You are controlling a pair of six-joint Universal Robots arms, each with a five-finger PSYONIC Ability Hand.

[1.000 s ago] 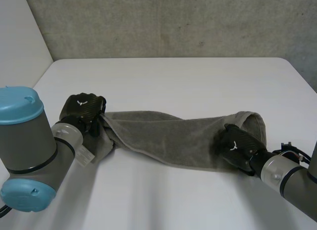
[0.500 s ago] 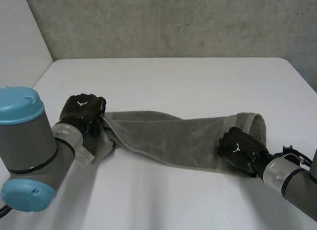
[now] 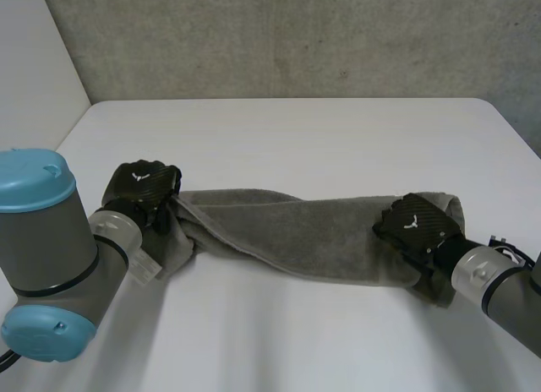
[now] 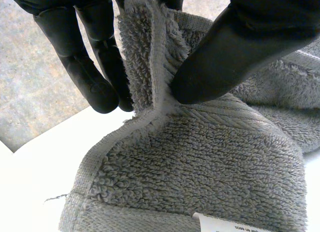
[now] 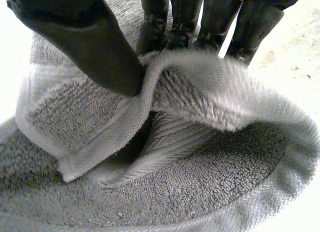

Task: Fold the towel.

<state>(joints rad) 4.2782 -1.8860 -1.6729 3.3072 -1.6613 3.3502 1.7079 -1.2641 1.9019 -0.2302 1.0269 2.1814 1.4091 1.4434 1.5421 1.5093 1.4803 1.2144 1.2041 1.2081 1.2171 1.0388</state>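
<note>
Left hand (image 3: 145, 189) is pinching grey towel (image 3: 287, 231) at its 9 o'clock end; right hand (image 3: 416, 225) is clutching the 3 o'clock end.

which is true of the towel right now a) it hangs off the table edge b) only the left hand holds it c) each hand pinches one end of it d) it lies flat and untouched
c: the left hand and the right hand each pinch the towel between thumb and fingers, at opposite ends.
</note>
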